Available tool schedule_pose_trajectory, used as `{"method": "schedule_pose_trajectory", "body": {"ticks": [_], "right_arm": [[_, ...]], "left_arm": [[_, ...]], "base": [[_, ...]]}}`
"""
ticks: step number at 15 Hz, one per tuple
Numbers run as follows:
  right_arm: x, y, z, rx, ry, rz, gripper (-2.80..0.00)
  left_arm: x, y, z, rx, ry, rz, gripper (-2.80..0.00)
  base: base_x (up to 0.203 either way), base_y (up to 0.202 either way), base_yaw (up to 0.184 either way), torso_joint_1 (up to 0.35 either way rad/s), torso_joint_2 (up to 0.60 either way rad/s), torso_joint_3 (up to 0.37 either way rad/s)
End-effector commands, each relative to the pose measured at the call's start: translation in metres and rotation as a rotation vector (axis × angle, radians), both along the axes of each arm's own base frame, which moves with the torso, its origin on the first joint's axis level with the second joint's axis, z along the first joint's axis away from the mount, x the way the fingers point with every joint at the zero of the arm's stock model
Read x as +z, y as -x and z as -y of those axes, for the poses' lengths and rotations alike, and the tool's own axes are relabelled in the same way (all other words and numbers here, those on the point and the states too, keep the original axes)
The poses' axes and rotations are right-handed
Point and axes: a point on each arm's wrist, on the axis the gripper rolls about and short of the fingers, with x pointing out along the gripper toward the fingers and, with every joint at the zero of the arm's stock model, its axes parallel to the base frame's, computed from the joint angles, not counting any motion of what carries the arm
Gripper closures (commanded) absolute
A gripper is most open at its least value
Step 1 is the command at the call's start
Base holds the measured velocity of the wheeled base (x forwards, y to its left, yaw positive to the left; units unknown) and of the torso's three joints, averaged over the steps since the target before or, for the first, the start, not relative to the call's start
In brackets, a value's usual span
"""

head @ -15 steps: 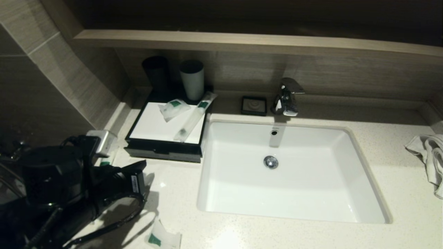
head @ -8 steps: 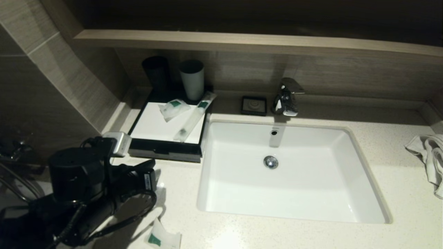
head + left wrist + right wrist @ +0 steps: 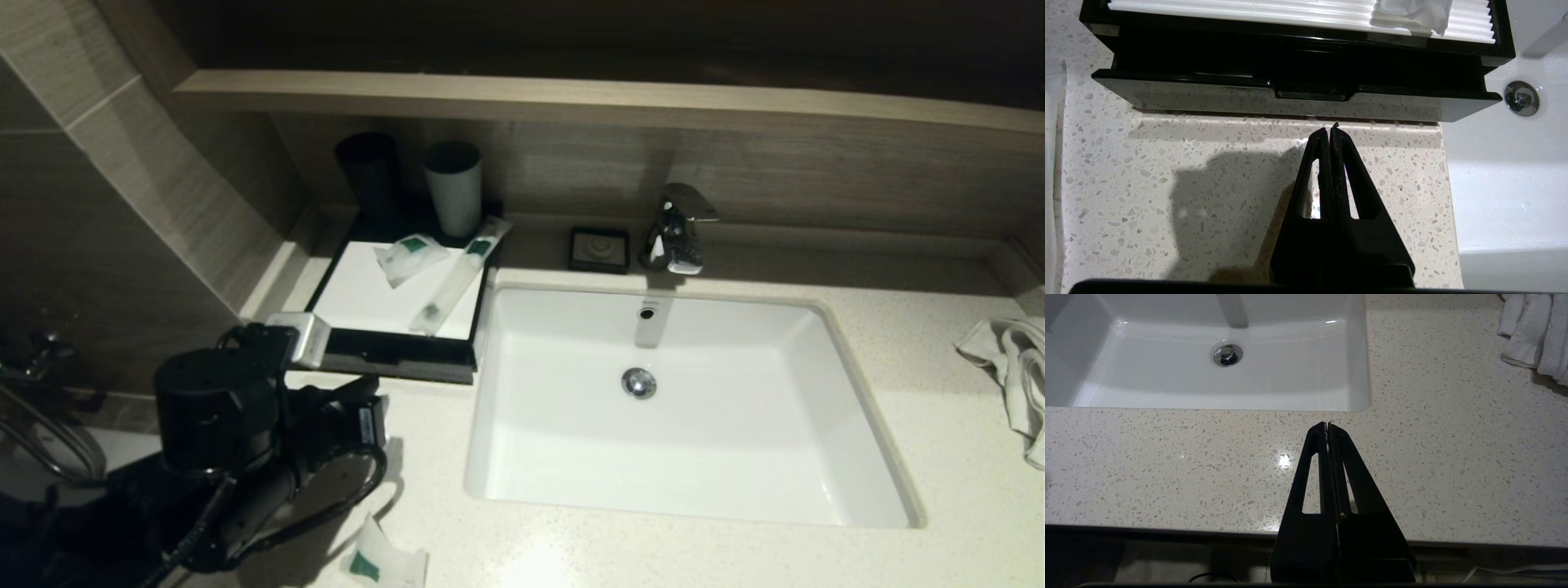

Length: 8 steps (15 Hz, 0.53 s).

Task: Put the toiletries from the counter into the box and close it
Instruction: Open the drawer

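Box drawer ajar before the pinched-together left gripper; sachet lies behind it.

Head view high, facing down over worktop and sink. Wrist views low, close; both share sink drain.

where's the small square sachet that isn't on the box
In the head view the loose sachet lies on the counter at its near edge, on the robot's left, just in front of the left arm and short of the sink's near-left corner.
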Motion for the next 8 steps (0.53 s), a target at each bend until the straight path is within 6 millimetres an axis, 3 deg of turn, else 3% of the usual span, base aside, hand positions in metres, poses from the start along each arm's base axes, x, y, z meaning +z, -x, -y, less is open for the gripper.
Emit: {"method": "schedule_pose_trajectory", "body": {"ticks": [1,8], "right_arm": [[0.0000,0.0000,0.0000,0.000,-0.001,0.000,0.00],[0.0000,0.0000,0.0000,0.000,-0.001,0.000,0.00]], "left_arm": [[-0.0034,-0.0048,0.0029,0.010,-0.002,0.003,0.00],[-0.0018,-0.0064,0.0043,0.008,0.004,0.015,0.00]], "base": [[0.000,0.000,0.000,0.000,0.00,0.000],[0.000,0.000,0.000,0.000,0.00,0.000]]}}
